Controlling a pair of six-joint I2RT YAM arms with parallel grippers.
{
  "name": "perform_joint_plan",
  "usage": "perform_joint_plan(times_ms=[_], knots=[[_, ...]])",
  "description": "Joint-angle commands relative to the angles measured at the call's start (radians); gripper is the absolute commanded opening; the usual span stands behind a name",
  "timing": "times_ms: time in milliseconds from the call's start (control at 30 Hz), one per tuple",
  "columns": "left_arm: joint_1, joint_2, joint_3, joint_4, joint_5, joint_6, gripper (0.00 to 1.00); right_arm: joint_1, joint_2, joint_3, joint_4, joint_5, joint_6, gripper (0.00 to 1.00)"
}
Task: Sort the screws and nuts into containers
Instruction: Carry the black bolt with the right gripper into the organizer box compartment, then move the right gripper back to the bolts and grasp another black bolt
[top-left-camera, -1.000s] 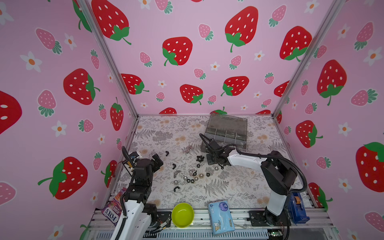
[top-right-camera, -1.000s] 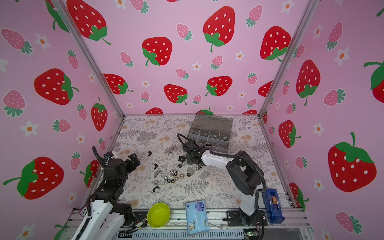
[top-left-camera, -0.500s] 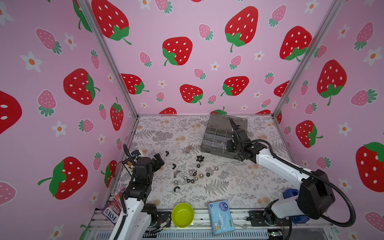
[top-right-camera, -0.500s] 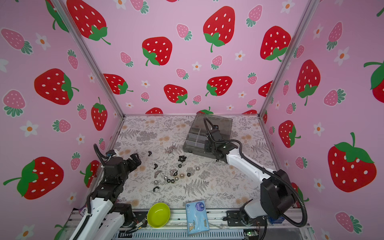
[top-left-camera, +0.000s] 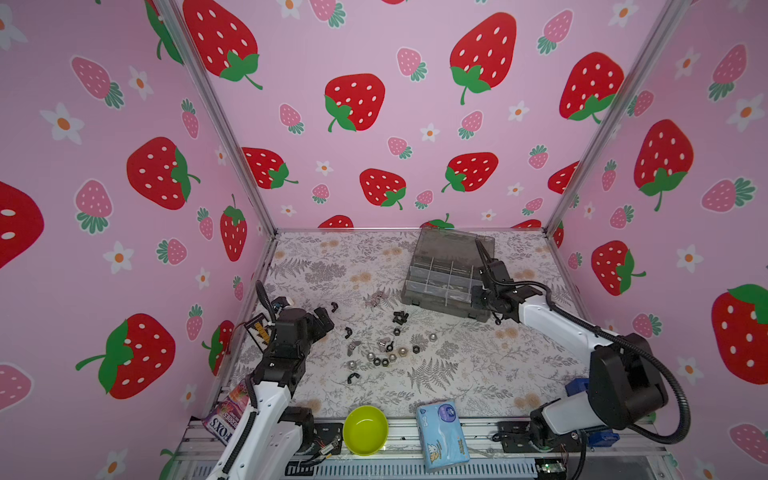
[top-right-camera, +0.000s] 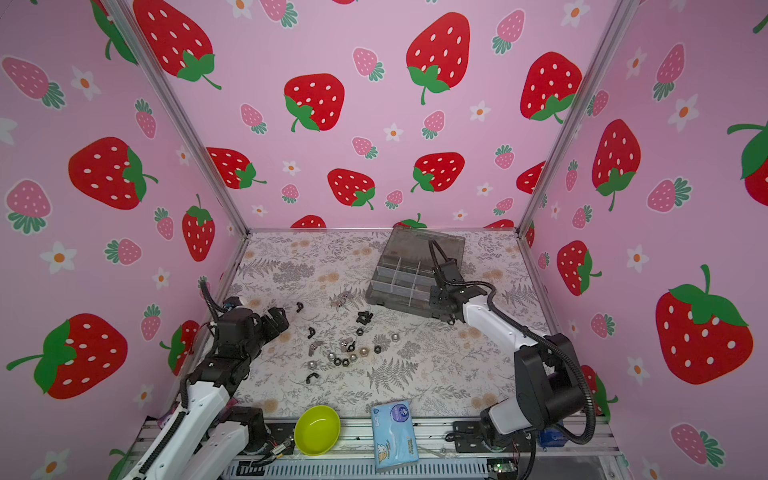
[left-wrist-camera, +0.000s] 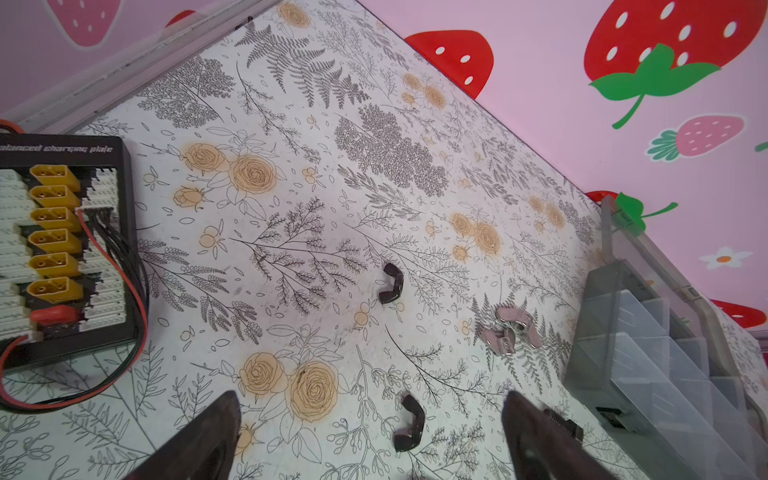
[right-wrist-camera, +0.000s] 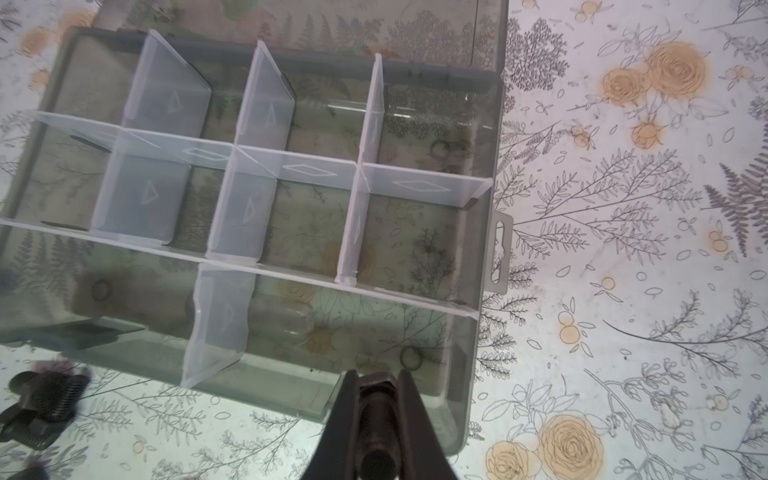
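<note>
Hanging at the near right corner of the smoky-grey translucent plastic organizer box (right-wrist-camera: 484, 257), the right jaws pinch a small black screw (right-wrist-camera: 376, 407) lengthwise, compartment (right-wrist-camera: 353, 332) just beyond; left jaws gape empty at near left.

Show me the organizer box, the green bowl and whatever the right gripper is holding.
organizer box (top-left-camera: 440, 303): in a top view, on its near outer wall.
green bowl (top-left-camera: 365, 430): in a top view, on its bare inner floor.
dark piece (right-wrist-camera: 376, 411): right wrist view, on its clamped middle.
</note>
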Motion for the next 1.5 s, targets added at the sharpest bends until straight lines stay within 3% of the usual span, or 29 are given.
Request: perform_joint_plan(times_ms=[0, 533, 800, 1000, 1233, 1467], knots=[[-0.003, -0.009, 0.044, 0.004, 0.005, -0.019, 0.99, -0.012, 0.028, -0.023, 0.035, -0.026, -0.015, 0.08], [-0.003, -0.041, 0.039, -0.015, -0.009, -0.006, 1.0, -0.017, 0.144, -0.03, 0.116, 0.016, -0.059, 0.16], [-0.003, -0.017, 0.047, -0.004, 0.007, -0.01, 1.0, -0.017, 0.113, -0.027, 0.099, 0.038, -0.079, 0.36], [-0.003, -0.011, 0.055, -0.012, 0.005, -0.005, 1.0, -0.006, 0.013, -0.033, 0.082, 0.015, -0.107, 0.42], [-0.003, 0.021, 0.069, -0.016, 0.001, -0.005, 1.0, 0.132, -0.104, -0.034, 0.068, 0.025, -0.093, 0.46], [-0.002, 0.083, 0.073, 0.004, 0.026, -0.018, 1.0, 0.341, -0.025, 0.041, 0.074, 0.032, -0.058, 0.45]])
